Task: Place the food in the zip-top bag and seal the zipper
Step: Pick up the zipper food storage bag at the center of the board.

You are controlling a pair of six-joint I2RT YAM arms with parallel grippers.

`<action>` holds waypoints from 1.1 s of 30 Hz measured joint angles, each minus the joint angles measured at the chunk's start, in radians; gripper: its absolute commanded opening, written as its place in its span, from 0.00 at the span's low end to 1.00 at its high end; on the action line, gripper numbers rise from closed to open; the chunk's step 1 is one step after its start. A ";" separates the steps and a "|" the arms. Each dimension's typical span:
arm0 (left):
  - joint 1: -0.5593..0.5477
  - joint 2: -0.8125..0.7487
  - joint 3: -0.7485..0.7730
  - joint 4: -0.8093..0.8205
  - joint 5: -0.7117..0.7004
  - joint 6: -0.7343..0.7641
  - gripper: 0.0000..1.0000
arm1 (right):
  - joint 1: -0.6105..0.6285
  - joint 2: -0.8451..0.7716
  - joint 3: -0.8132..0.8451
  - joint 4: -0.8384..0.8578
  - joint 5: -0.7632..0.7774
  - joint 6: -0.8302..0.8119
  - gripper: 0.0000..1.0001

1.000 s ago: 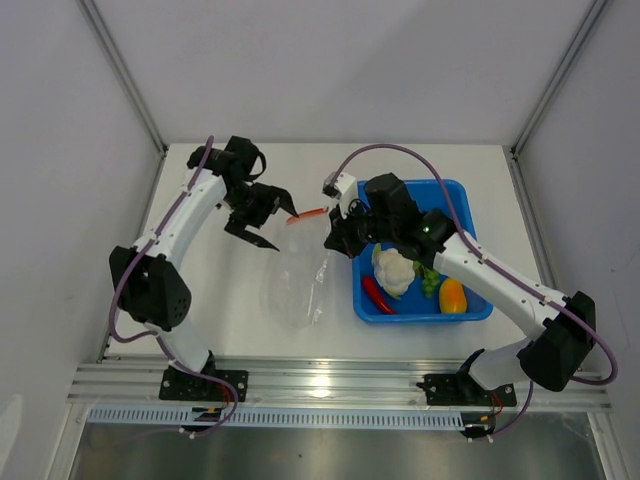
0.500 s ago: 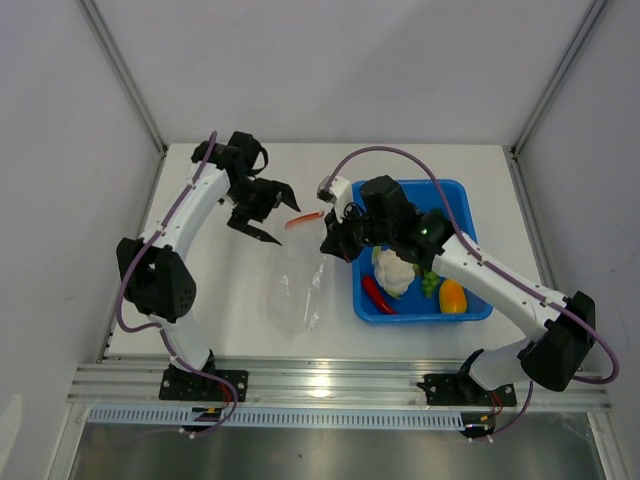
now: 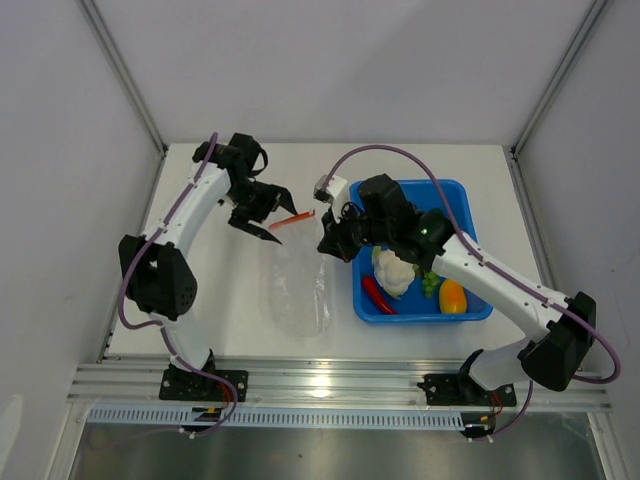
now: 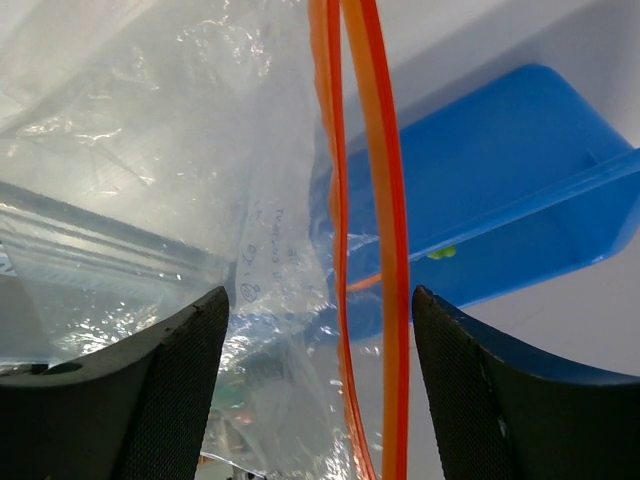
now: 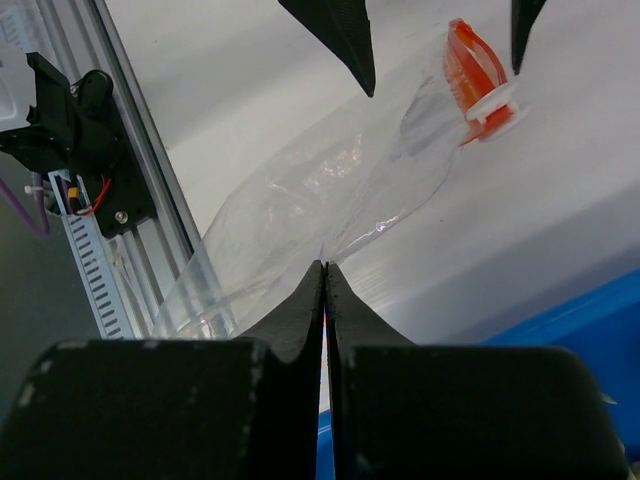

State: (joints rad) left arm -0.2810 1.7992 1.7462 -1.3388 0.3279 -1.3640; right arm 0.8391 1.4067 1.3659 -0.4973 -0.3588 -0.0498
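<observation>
The clear zip-top bag (image 3: 300,290) hangs in the air from my right gripper, its mouth lifted toward the back. Its red-orange zipper (image 3: 290,219) runs between the jaws of my left gripper (image 3: 278,216), which is open around it; in the left wrist view the zipper (image 4: 385,250) hangs between the spread fingers without being pinched. My right gripper (image 3: 325,243) is shut on the bag's right edge (image 5: 324,262). The food sits in the blue tray (image 3: 470,310): white cauliflower (image 3: 393,272), red chili (image 3: 378,293), green grapes (image 3: 430,283) and orange-yellow pepper (image 3: 452,296). The bag looks empty.
The blue tray stands right of the bag, under my right arm. Purple cables loop over both arms. The aluminium rail (image 3: 330,380) runs along the near edge, and white walls close in the back and sides.
The zipper end and bag mouth have shifted a little left, and the bag still hangs above the table. The left gripper stays open around the strip. The right gripper keeps its hold.
</observation>
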 measured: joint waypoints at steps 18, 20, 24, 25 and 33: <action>0.006 -0.047 -0.117 -0.003 0.013 0.011 0.72 | 0.012 0.009 0.002 -0.008 0.029 -0.008 0.00; 0.010 -0.047 -0.117 -0.003 0.016 0.011 0.72 | 0.013 0.009 0.002 -0.008 0.029 -0.008 0.00; 0.032 -0.047 -0.117 -0.003 0.016 0.011 0.71 | 0.015 0.009 0.002 -0.009 0.030 -0.008 0.00; 0.038 -0.047 -0.117 -0.003 0.016 0.011 0.70 | 0.015 0.009 0.002 -0.010 0.029 -0.008 0.00; 0.046 -0.070 -0.164 0.005 0.023 0.014 0.62 | 0.016 0.009 0.002 -0.010 0.030 -0.012 0.00</action>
State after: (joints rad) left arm -0.2352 1.7294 1.5822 -1.3338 0.3511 -1.3502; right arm 0.8551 1.4158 1.3674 -0.5072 -0.3290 -0.0616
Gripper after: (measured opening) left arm 0.630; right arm 0.003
